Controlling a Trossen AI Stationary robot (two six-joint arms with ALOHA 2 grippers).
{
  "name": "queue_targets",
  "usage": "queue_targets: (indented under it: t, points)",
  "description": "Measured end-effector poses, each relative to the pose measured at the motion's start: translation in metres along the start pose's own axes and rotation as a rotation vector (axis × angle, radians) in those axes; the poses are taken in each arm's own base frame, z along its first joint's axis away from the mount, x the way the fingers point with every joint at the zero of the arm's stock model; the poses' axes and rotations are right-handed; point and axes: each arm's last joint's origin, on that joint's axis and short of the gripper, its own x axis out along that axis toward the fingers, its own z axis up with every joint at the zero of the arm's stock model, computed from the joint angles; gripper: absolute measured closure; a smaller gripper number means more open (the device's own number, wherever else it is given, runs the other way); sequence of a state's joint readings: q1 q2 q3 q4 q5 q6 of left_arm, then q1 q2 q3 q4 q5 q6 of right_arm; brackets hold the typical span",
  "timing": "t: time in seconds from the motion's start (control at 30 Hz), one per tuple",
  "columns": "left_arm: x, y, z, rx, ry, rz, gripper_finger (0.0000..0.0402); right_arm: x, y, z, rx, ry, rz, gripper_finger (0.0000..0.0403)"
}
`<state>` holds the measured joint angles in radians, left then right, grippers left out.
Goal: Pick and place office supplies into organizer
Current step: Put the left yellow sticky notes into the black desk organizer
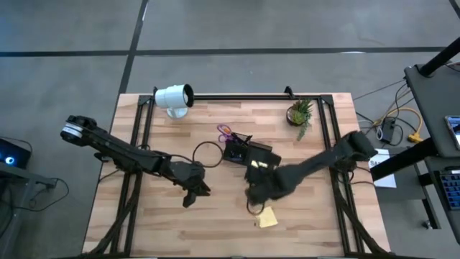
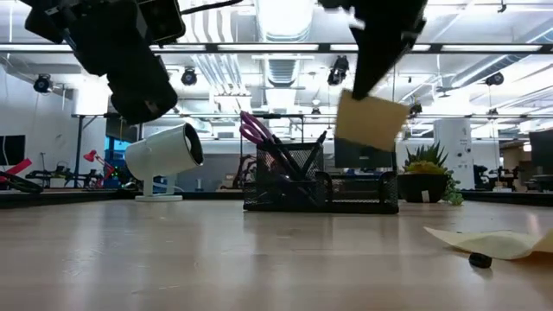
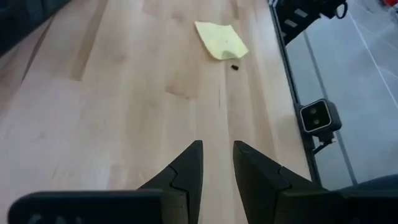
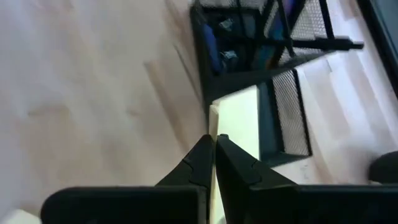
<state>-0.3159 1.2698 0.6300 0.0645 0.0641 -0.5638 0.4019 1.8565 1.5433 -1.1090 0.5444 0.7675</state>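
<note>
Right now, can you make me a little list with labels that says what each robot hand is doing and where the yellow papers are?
Right gripper: shut on a yellow sticky pad, lifted in the air near the organizer
Left gripper: holds nothing, hangs over bare table, fingers slightly apart
Other yellow pad: lies flat on the table, a tiny dark piece beside it
Already in the organizer: purple scissors and pens
Also on the table: white lamp, small plant

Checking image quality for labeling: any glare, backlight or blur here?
Low view: bright ceiling lights backlight the scene, so the right claw looks dark. Right wrist view: the organizer is soft and blurred. High view: even light, no glare.
</note>
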Motion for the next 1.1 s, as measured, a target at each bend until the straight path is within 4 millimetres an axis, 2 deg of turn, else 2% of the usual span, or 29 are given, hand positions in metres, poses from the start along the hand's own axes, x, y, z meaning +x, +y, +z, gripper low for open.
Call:
queue_targets:
  t: [0.2,0.37,0.6,0.8,1.1]
  points:
    - [0.002,0.001,-0.001,0.003,0.005,0.007,0.0328,0.034,-0.039,0.003,-0.033,0.057,0.052,0.0395]
    - [0.002,0.001,-0.001,0.019,0.007,0.009,0.0328,0.058,-0.053,0.017,-0.044,0.047,0.100,0.0394]
    - [0.002,0.002,-0.001,0.022,0.012,0.011,0.0328,0.088,-0.069,0.019,-0.006,0.157,0.048,0.0394]
    - [0.002,0.003,-0.004,0.039,0.036,0.025,0.0328,0.100,-0.071,0.024,0.050,0.165,0.044,0.0394]
    - [0.002,0.005,-0.006,0.050,0.063,0.040,0.0328,0.102,-0.069,0.024,0.088,0.172,0.068,0.0384]
